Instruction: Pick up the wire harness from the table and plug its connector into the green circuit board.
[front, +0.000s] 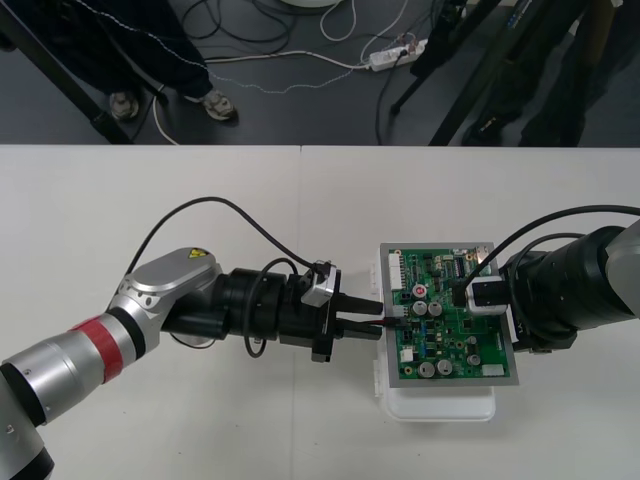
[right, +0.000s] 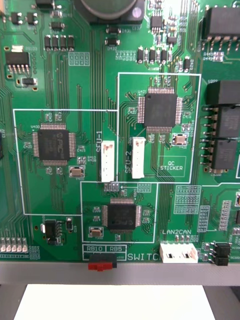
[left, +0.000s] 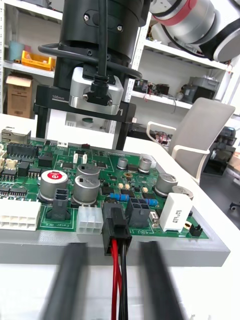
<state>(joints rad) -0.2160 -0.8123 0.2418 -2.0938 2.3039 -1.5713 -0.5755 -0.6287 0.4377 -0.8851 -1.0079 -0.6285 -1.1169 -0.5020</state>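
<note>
The green circuit board (front: 450, 320) (right: 70, 90) (left: 30, 165) lies on its white base (front: 440, 405) mid-right on the table. The harness's black plug (left: 116, 225) (front: 393, 322) stands in a connector at the board's left edge. Its red and black wires (left: 119, 285) run back between the fingers (left: 72, 280) of my left gripper (front: 376, 318) (left: 114, 247). That gripper is open, with a gap on each side of the wires. My right gripper (front: 472, 300) (left: 82, 142) hangs over the board's right edge, its fingers (left: 42, 125) wide apart.
The board carries tall capacitors (left: 90, 187) and white connectors (left: 17, 215) close to the plug. Bare table (front: 200, 190) stretches to the left and behind the board. Cables and a power strip (front: 398, 55) lie on the dark floor beyond the far edge.
</note>
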